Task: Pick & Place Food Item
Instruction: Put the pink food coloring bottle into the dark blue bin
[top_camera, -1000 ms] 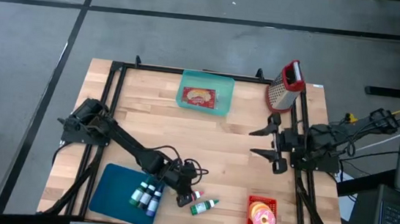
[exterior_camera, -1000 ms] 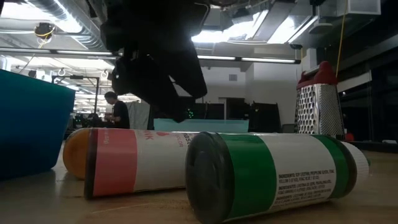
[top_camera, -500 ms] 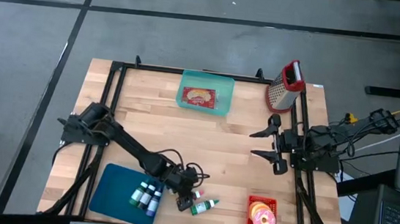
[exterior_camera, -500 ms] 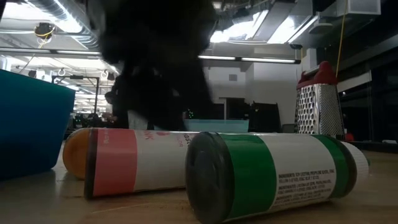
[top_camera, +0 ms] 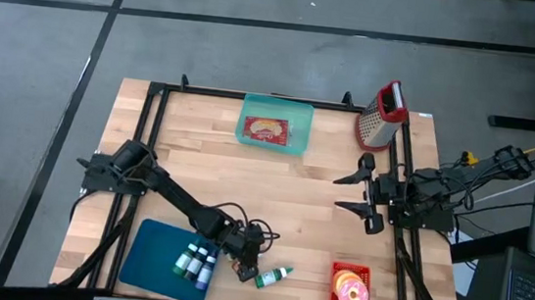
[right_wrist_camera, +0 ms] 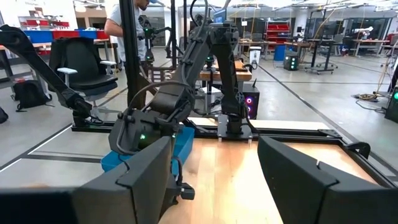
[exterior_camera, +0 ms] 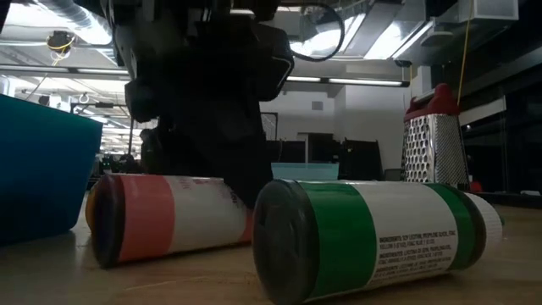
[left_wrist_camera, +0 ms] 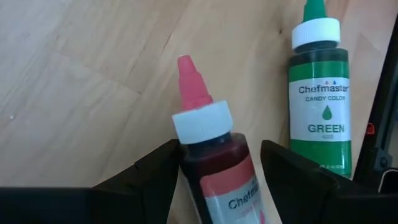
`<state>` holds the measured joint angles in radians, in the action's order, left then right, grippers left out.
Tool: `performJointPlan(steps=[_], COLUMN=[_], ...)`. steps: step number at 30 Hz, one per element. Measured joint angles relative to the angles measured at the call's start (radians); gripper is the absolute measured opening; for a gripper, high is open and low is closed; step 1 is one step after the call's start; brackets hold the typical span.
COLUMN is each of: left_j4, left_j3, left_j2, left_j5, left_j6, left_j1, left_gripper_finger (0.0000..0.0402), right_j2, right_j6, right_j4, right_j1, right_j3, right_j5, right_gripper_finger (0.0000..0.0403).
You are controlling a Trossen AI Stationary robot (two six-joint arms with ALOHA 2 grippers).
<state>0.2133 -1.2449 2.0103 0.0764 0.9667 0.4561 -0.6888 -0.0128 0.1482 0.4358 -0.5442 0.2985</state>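
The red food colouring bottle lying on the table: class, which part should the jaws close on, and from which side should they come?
Grip the red bottle across its round body, below the white cap. It lies flat on the table, so come from above, as the left gripper does, open jaws straddling it. The green bottle lies alongside, leaving room.

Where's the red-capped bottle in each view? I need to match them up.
High view: red bottle near the front edge, under the left gripper.
Low view: lying left of center.
Left wrist view: between the fingers.
Right wrist view: not visible.
Shared landmark: green bottle beside it.
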Motion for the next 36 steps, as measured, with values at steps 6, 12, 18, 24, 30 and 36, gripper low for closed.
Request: performJointPlan(steps=[6,12,18,24,30,36], left_j4=[0.007,0.000,-0.012,-0.011,-0.011,0.170], left_j3=[-0.003,-0.005,-0.003,-0.003,-0.008,-0.143], left_j2=[0.010,0.033,0.046,0.046,0.021,-0.031], left_j5=[0.002,-0.009,-0.019,0.001,0.024,0.150], left_j6=[0.010,0.008,-0.001,-0.009,-0.054,-0.178], left_j1=[0.000,0.000,0.000,0.000,-0.001,-0.005], left_gripper_finger=[0.0206,0.0182,0.0164,0.0150,0.0148,0.0146], right_j2=[-0.004,-0.004,-0.010,-0.026,-0.037,-0.038], right_j6=[-0.002,-0.004,-0.005,-0.005,-0.005,-0.001], right_j4=[0.000,0.000,0.001,0.000,0.001,0.007], right_j1=[0.000,0.000,0.000,0.000,0.000,0.000], right_j3=[0.000,0.000,0.000,0.000,0.000,0.000], right_j5=[0.000,-0.003,-0.003,-0.003,-0.003,-0.003], right_gripper_finger=[0.0245,0.0245,0.0245,0.0245,0.0245,0.0245])
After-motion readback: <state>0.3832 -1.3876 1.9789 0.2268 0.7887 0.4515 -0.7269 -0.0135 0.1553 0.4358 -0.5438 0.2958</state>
